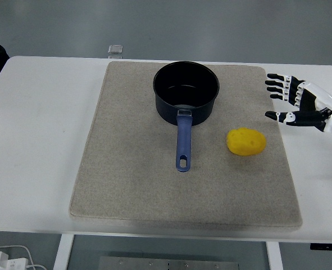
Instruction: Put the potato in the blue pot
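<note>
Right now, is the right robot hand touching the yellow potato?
Apart. The head view shows bare grey mat between the open right robot hand and the yellow potato, which lies on the mat.

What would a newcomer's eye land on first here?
Probably the yellow potato, lying bright on the grey mat right of the blue pot's handle. Next, the blue pot itself, empty at the mat's far middle, handle toward the near edge. Then the right robot hand, fingers spread, above the table at the mat's right edge.
</note>
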Robot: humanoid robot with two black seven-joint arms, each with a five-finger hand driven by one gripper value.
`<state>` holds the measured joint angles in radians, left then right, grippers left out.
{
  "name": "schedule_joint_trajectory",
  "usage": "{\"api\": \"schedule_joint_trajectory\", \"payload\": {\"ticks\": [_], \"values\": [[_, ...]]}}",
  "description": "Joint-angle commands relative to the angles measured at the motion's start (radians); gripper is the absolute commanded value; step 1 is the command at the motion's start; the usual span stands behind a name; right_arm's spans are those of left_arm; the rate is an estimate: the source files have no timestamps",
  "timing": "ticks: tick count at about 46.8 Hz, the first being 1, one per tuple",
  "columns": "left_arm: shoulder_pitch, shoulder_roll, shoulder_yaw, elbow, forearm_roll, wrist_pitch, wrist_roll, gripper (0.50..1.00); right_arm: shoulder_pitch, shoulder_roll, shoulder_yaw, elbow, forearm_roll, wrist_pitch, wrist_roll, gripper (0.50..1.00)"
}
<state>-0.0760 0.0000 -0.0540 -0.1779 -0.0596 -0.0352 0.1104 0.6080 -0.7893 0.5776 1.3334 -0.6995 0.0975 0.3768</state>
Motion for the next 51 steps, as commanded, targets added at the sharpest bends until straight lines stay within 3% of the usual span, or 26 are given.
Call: {"api": "schedule_joint_trajectory", "payload": {"ticks": [1, 28, 51], "values": [[-0.001, 0.0, 0.0, 0.001, 0.0, 0.0, 0.0, 0.999, -0.028, 0.01, 0.001, 0.012, -0.106, -0.034, 0.022, 0.915], [-0.001, 0.0, 0.0, 0.009, 0.0, 0.0, 0.0, 0.999, -0.086, 0.1, -0.016, 0.023, -0.256, -0.147, 0.068, 0.915], [-0.001, 0.0, -0.001, 0.011, 0.0, 0.0, 0.0, 0.999, -0.114, 0.145, -0.024, -0.003, -0.313, -0.168, 0.088, 0.915]]}}
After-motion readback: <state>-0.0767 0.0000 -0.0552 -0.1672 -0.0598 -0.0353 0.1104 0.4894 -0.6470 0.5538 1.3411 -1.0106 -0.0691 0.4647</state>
